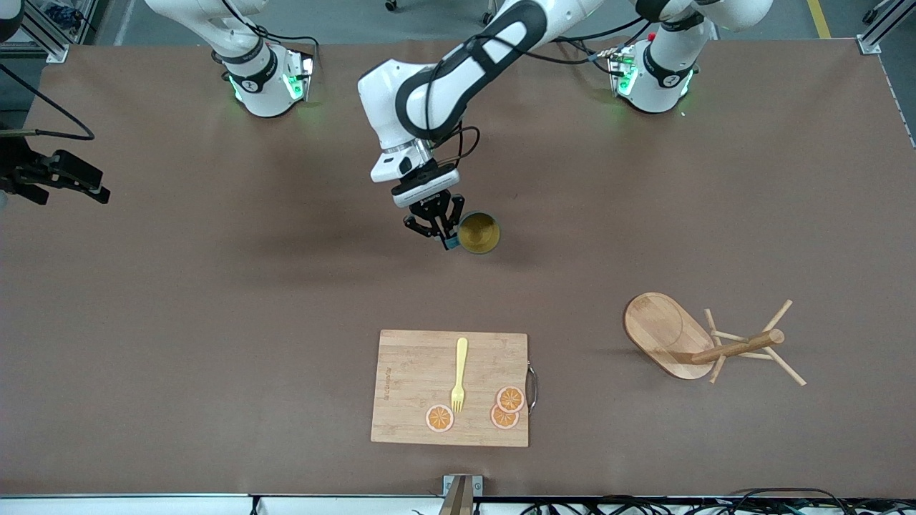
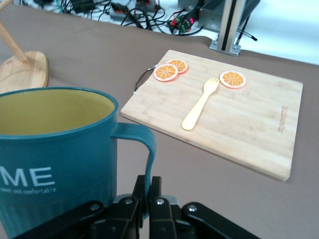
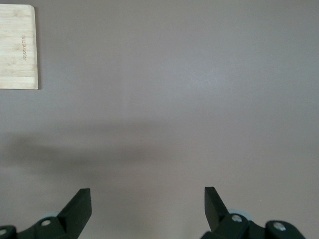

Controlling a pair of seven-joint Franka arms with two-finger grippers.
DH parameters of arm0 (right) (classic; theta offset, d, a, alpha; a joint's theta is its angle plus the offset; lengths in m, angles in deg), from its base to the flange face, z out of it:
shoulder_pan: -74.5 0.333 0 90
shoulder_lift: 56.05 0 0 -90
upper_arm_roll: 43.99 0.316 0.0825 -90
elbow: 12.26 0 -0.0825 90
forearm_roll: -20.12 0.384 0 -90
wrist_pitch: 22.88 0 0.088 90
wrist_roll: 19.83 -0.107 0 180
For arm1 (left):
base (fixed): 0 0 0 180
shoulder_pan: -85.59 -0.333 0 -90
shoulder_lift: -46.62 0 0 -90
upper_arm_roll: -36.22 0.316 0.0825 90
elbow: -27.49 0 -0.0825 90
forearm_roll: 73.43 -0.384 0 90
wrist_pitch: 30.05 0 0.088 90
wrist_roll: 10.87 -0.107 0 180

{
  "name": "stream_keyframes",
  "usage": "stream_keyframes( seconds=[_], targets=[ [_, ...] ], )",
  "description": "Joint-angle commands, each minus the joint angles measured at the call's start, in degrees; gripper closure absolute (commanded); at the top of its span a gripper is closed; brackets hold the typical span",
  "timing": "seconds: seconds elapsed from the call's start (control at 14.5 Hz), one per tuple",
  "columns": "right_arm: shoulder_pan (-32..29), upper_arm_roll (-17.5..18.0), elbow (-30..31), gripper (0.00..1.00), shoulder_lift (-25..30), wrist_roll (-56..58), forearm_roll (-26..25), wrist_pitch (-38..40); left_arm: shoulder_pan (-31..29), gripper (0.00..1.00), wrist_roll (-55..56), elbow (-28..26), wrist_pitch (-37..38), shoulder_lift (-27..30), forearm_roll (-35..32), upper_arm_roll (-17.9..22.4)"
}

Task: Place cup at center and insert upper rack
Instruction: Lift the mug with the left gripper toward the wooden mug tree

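A bamboo board [image 1: 449, 388] lies flat on the brown tabletop [image 1: 179, 322], its metal handle [image 1: 532, 387] at its 3 o'clock edge. On it lie a yellow fork [image 1: 459, 374] and three orange slices [image 1: 504, 407], one at the board's 6 o'clock, two touching near 4 o'clock.

Robotics lab, two white arms bolted to a brown worktop [image 1: 215, 300], aluminium frame posts [image 1: 876, 32], loose cables [image 1: 780, 504] along its edge

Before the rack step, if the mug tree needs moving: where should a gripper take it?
The mug tree stands on its flat base, its post upright. Probably best to grip the bare post between base and pegs, coming from the side with fingers across it; the thin pegs look too fragile.
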Motion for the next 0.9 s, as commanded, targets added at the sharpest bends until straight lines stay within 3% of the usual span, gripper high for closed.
stream_keyframes(
  seconds=[0.0,0.28,0.83],
  targets=[
    [-0.20,0.17,-0.28,0.00,0.36,-0.11,-0.62,0.31,-3.55,1.00,-2.76,0.10,-1.49,3.85,8.31,-0.46],
    [-0.11,0.17,-0.28,0.00,0.27,-0.02,-0.62,0.39,-9.18,1.00,-14.70,0.01,-1.58,9.83,23.86,-0.20],
    [0.07,0.17,-0.28,0.00,0.18,-0.02,-0.62,0.22,-24.37,1.00,-27.19,-0.43,-2.02,17.31,46.89,-0.37]
  ],
)
